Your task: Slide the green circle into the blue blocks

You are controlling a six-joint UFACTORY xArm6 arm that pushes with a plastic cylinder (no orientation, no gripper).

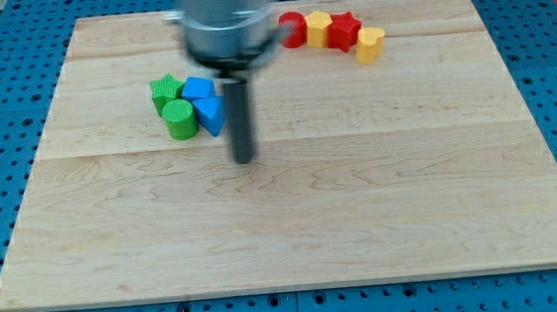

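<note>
The green circle point(180, 119) sits at the view's upper left, touching the blue triangle-like block point(211, 112) on its right. A second blue block point(198, 89) lies just above, and a green star point(165, 90) sits above the circle. My tip point(245, 160) rests on the board to the right of and slightly below this cluster, a short gap from the blue triangle. The rod and the arm's blurred body rise toward the view's top.
A row of blocks lies at the view's top right: a red circle point(293, 29), a yellow block point(319, 29), a red star point(344, 31) and a yellow block point(370, 43). The wooden board point(294, 225) lies on a blue pegboard.
</note>
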